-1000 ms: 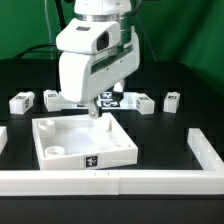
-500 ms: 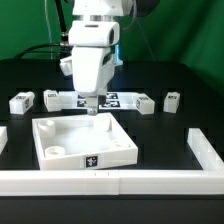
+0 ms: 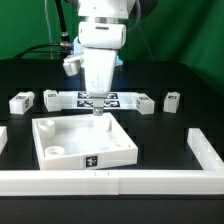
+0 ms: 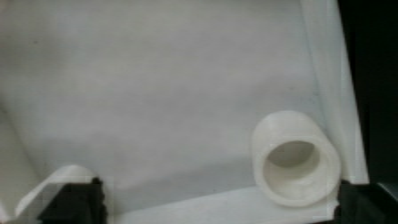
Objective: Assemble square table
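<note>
White plastic tabletop: square, tray-like, raised rim all round, smooth matt faces. It lies flat on the black surface. A black-and-white tag sits on the tabletop's near wall.

One round socket shows inside the tabletop's near corner, on the exterior view's left.

Four short white block legs, each tagged, lie loose beyond the tabletop's far rim: two off toward its left end, two off toward its right end, all apart from it. Marker board lies flat beyond the same rim, between the two pairs.

Long white border rails run in front of the tabletop and off its sides.

End effector points straight down, just above the right end of the tabletop's far rim. Whether it touches, I cannot tell. Tips look narrow; they are wide open. Nothing seen in its grasp.

Wrist view only: close look at the tabletop's floor and a side wall, with a socket as a thick-walled ring, hollow centre. Two dark fingertips show at the frame's edge.
</note>
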